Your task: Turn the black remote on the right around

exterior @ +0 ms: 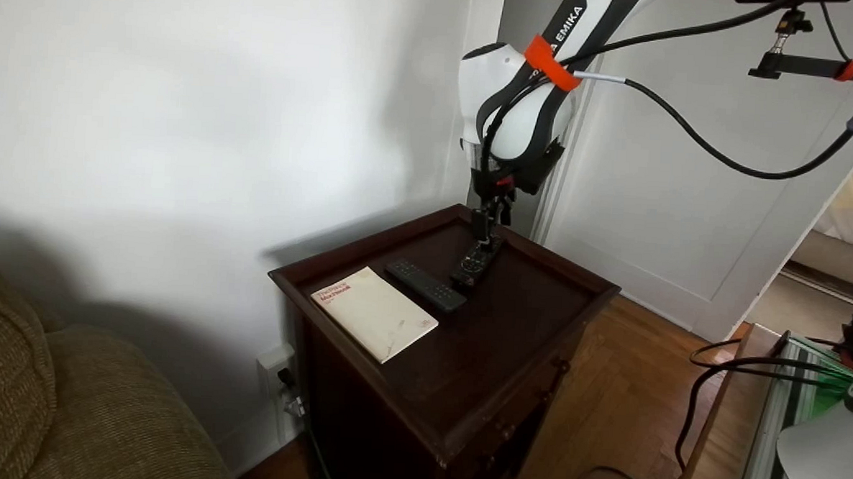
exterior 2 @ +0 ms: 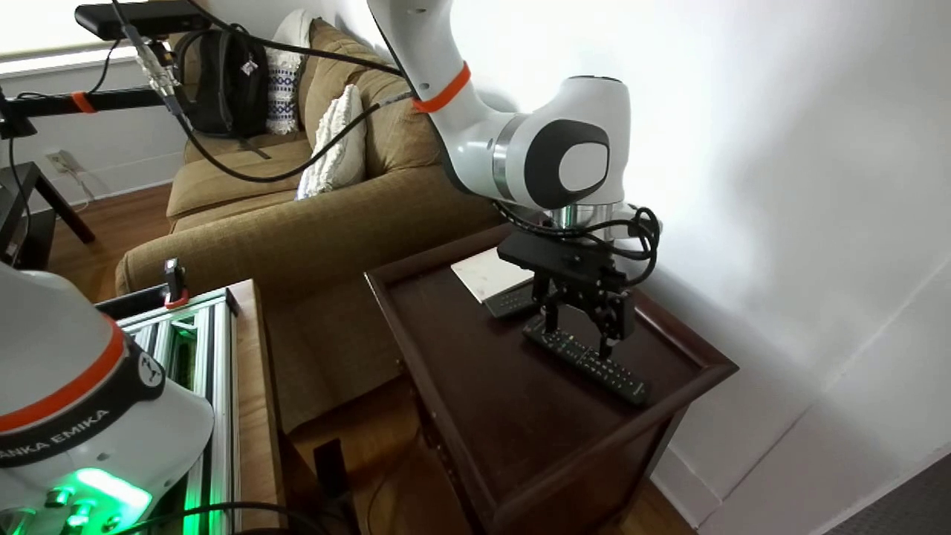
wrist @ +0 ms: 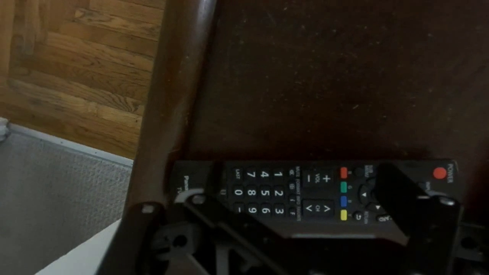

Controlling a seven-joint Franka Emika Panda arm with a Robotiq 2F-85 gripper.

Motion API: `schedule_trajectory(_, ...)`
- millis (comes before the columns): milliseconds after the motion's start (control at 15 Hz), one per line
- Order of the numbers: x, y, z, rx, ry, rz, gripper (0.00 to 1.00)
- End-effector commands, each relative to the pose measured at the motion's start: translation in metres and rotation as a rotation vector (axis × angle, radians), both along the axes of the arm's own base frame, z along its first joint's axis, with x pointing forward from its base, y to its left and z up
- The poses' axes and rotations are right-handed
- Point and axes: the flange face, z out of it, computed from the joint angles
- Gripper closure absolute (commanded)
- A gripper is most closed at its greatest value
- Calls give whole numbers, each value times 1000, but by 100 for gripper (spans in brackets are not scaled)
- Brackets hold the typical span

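Black remote (wrist: 317,192) lies beneath the parted gripper (exterior 2: 578,340) (contact unclear).

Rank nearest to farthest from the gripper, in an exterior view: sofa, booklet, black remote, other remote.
1. Black remote: right under the gripper.
2. Other remote: upper left of it.
3. Booklet: past that remote, same side.
4. Sofa: left, beyond the booklet.
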Motion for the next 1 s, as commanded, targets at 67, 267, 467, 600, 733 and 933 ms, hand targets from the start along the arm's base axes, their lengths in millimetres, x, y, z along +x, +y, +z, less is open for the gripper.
schedule_trajectory(67, 1, 8, -7, -19, 39, 245, 0)
schedule_trajectory(267, 1, 8, -2, -20, 30, 155, 0)
schedule_trajectory(467, 2, 6, -7, 27, 38, 237, 0)
schedule_trajectory(600, 0, 5, -11, 59, 38, 309, 0)
schedule_trajectory(733, -4, 6, -12, 67, 14, 408, 0)
schedule_trajectory(933, -6, 4, -17, 101, -19, 539, 0)
